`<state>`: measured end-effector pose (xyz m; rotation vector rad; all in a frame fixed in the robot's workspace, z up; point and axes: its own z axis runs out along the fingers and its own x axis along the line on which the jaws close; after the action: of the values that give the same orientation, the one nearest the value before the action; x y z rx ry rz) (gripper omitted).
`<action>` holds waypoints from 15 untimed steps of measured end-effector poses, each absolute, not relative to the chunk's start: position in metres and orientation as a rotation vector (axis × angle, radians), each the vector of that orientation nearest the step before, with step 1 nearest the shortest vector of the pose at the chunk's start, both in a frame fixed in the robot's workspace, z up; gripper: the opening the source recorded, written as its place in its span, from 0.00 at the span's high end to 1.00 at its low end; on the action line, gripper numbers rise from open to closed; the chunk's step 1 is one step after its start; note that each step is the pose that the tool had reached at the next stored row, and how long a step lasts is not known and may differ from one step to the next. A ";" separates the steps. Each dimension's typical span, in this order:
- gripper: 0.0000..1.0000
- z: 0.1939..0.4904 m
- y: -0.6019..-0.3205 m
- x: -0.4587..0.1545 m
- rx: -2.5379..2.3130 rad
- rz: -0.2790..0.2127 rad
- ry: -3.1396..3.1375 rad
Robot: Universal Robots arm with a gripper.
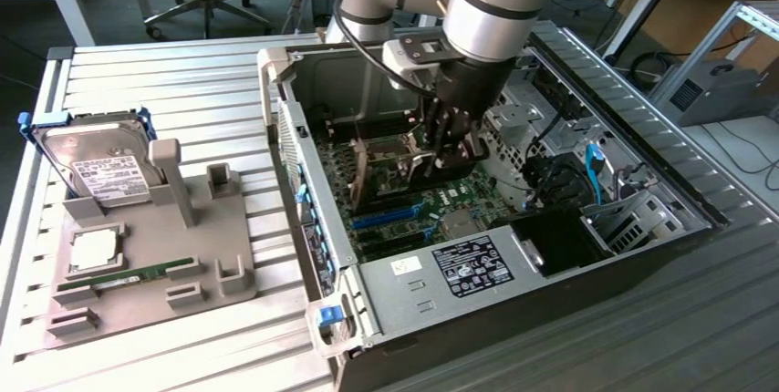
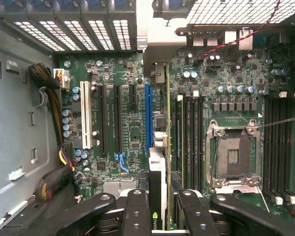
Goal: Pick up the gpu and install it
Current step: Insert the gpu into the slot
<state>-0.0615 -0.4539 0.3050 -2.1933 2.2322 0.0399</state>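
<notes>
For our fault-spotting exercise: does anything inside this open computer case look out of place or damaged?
Nothing looks damaged or spilled. The CPU socket stands bare, with no processor in it. The gripper holds the gpu edge-on over the motherboard.

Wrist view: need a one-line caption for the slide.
Fingers grip the gpu edge-on above the motherboard, close beside the blue expansion slot, with the CPU socket on its other side.

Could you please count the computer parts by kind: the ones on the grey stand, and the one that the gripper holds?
hard drive: 1
silver square chip: 1
RAM stick: 1
gpu, held in the gripper: 1
Total: 4
</notes>
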 end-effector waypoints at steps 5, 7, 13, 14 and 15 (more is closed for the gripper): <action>0.73 0.301 -0.456 -0.063 -2.193 0.040 2.232; 0.73 0.298 -0.456 -0.064 -2.193 0.040 2.232; 0.73 0.288 -0.456 -0.068 -2.193 0.040 2.232; 0.73 0.287 -0.456 -0.069 -2.193 0.040 2.232; 0.73 0.287 -0.456 -0.071 -2.193 0.040 2.232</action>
<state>-0.0707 -0.4563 0.2867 -2.1934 2.2321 0.0396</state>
